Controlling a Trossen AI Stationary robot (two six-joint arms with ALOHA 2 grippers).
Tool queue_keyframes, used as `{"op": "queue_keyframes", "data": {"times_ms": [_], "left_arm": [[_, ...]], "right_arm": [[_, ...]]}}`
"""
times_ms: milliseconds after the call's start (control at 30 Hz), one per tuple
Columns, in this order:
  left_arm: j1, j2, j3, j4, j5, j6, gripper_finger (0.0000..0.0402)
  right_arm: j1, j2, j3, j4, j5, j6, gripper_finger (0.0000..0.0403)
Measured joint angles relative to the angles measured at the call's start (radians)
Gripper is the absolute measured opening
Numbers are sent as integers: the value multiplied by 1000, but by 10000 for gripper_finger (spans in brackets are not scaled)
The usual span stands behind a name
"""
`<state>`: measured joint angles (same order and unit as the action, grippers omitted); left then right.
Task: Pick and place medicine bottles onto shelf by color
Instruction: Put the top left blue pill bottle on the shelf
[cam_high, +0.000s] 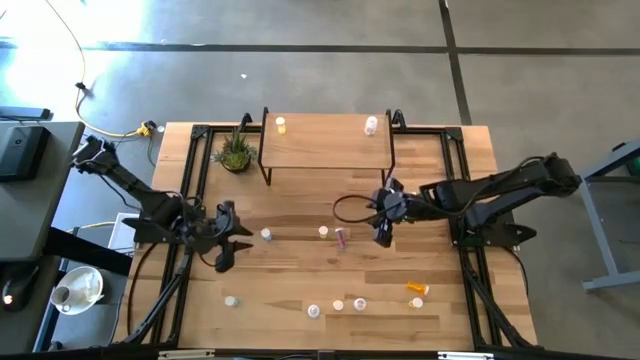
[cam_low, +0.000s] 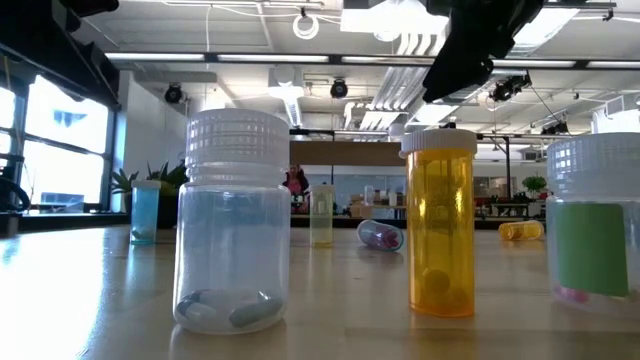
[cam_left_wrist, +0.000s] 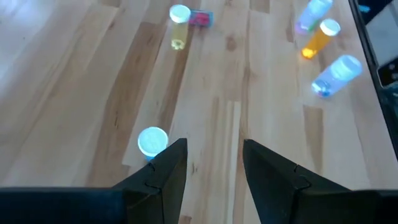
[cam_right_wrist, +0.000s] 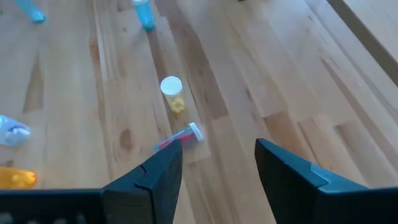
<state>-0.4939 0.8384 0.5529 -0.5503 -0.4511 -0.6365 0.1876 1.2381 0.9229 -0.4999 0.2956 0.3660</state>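
high view: our right gripper (cam_high: 384, 237) hangs empty over mid-table; a fallen pink-filled clear pill bottle with white cap (cam_high: 342, 238) lies just at its 9 o'clock, long axis roughly 12-to-6. the left gripper (cam_high: 222, 262) waits farther off, part open. the low light-wood shelf on black legs (cam_high: 327, 143) sits at 12.

right wrist view: fingers spread, nothing between; the bottle (cam_right_wrist: 180, 138) lies just ahead.

A wooden bench (cam_high: 300, 290) holds a small shelf (cam_high: 325, 152) with a yellow bottle (cam_high: 281, 125) and a pinkish bottle (cam_high: 371, 125) on top. A green plant (cam_high: 236, 152) sits beside the shelf. The left gripper (cam_high: 228, 240) is near a blue bottle (cam_high: 266, 235). The right gripper (cam_high: 381, 222) is near a fallen pink bottle (cam_high: 342, 238). More bottles stand along the front edge, and an orange bottle (cam_high: 417, 289) lies on its side.
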Motion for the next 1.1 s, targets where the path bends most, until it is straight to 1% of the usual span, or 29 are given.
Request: {"op": "queue_keyframes", "data": {"times_ms": [167,300,400,500,567,667,833,967,1100], "left_arm": [[-19,32,0,0,-3,4,145],[-16,76,0,1,-39,-6,149],[-16,114,0,1,-67,-43,159],[-16,147,0,1,-70,-88,177],[-16,166,0,1,-76,-124,190],[-16,198,0,1,-126,-172,206],[-8,256,0,2,-201,-260,215],[26,305,0,15,-204,-338,215],[66,357,0,58,-199,-347,215]], "right_arm": [[24,0,-6,4,62,0,193],[47,0,-6,28,156,0,193],[72,0,-6,52,236,0,193],[97,0,-6,62,282,-1,193],[111,0,-6,62,292,-6,193],[128,0,-6,61,296,-6,193],[149,0,-6,61,296,-7,193],[156,0,-6,61,296,-7,193],[156,0,-6,60,296,-7,193]]}}
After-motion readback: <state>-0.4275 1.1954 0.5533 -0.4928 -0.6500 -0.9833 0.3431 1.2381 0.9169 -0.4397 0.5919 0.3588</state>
